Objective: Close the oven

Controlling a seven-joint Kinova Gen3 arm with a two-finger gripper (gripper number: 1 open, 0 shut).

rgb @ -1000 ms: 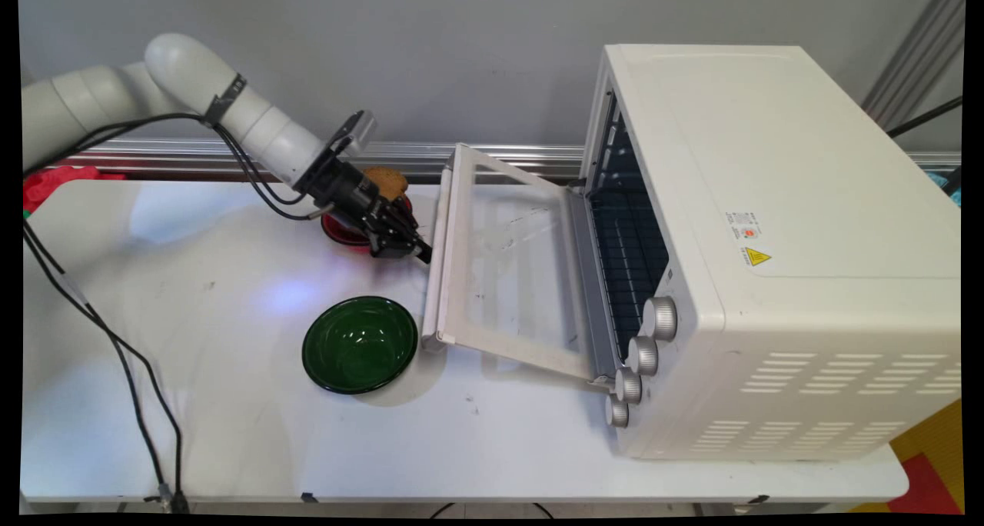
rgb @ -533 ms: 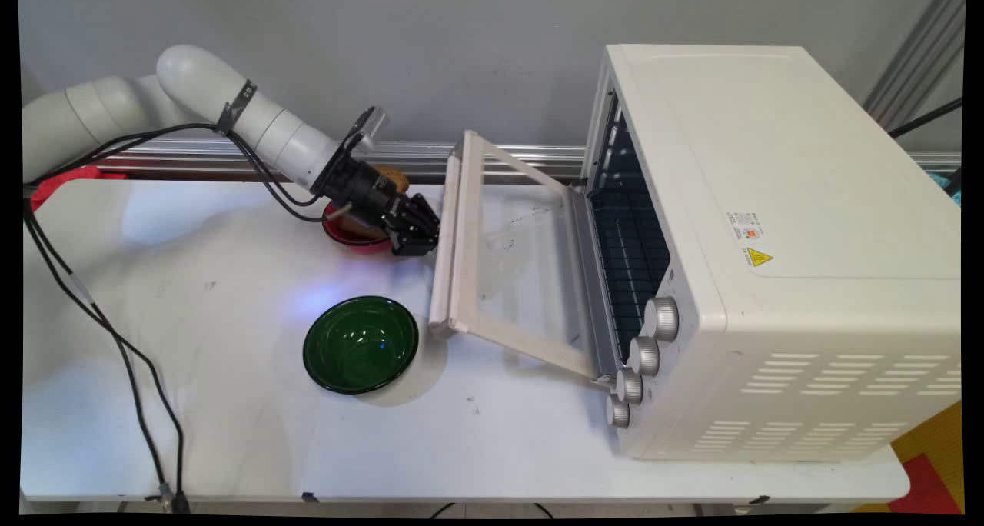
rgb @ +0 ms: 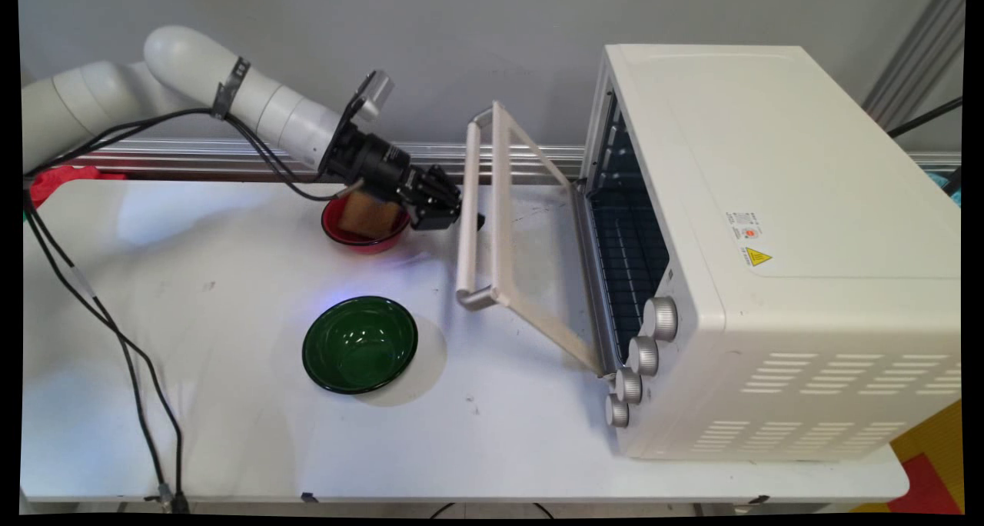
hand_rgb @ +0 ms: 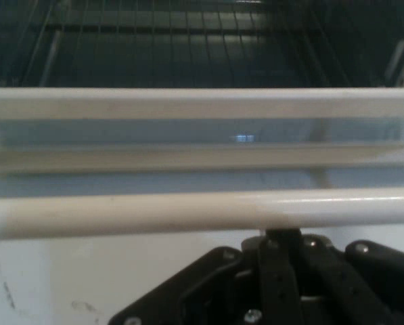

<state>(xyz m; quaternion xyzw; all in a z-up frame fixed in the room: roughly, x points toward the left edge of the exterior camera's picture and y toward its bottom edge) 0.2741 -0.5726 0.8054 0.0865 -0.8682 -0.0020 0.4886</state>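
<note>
A white toaster oven (rgb: 769,203) stands on the right of the table, its glass door (rgb: 530,226) raised about halfway. My gripper (rgb: 470,221) is shut, and its tip presses against the door's handle bar (rgb: 467,211) from the table side. In the hand view the handle bar (hand_rgb: 154,210) runs across the picture just above my gripper (hand_rgb: 283,235). Behind it are the door frame and the dark wire rack (hand_rgb: 188,40) inside the oven. Just behind my hand sits a red bowl (rgb: 361,238) holding a brown piece of bread (rgb: 370,214).
An empty green bowl (rgb: 360,344) sits on the table in front of the door's swing. The oven's knobs (rgb: 644,354) line its front near corner. Black cables (rgb: 131,357) hang from the arm down the table's left side.
The oven door has swung up from nearly flat to about half raised. My gripper has moved right and upward with the handle, uncovering the bread in the red bowl.
</note>
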